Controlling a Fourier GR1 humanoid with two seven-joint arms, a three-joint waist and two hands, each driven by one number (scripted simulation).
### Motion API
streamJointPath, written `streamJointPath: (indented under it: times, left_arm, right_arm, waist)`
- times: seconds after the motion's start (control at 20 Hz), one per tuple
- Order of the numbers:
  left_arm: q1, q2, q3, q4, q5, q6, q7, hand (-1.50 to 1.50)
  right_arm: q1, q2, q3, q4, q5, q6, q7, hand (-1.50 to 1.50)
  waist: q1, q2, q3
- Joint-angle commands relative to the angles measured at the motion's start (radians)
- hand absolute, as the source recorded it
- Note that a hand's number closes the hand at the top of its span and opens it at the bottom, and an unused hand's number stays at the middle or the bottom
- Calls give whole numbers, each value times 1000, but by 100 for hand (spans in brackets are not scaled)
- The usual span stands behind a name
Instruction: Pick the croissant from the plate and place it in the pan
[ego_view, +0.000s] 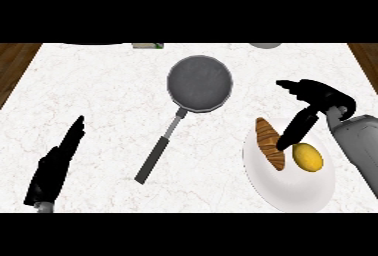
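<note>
A brown croissant (269, 144) lies on the left part of a white plate (295, 190) at the right. A yellow lemon-like fruit (308, 156) sits beside it on the same plate. My right hand (316, 97) hovers over the plate's upper edge, its thumb (294, 131) stretched down and reaching the croissant's right side, with the fingers pointing out to the left; it holds nothing. The grey pan (199, 83) lies in the middle of the counter, its handle (159, 150) pointing down-left. My left hand (57, 165) rests open at the left.
The white marble counter (103, 100) has wooden edges at both far corners. A green-white item (148, 45) and a grey round object (265, 45) peek in at the far edge.
</note>
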Motion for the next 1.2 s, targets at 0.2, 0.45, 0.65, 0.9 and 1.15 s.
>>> streamJointPath:
  times: [0.2, 0.45, 0.65, 0.9, 1.15]
  left_arm:
    - [-2, -43, 9, -1, -43, -9, -5, 0]
    - [-5, -32, 26, -8, -33, -37, 10, 0]
    - [16, -53, 29, -1, -56, -20, -15, 0]
    - [-11, -99, 9, 36, -106, -4, -4, 0]
    - [-13, -44, 91, -59, -51, -66, 59, 0]
  right_arm:
    - [28, 62, -6, 33, 48, 83, 51, -150]
    - [3, 105, 54, 92, 114, 57, 97, -150]
    - [-34, 143, 64, 139, 137, 67, 130, -150]
    - [-4, 152, 35, 169, 155, 88, 88, -150]
    - [89, 197, 65, 126, 221, 38, 62, -150]
  waist:
    - [-7, -1, 0]
    - [-2, -1, 0]
    - [0, 0, 0]
    - [-4, 1, 0]
    - [-5, -1, 0]
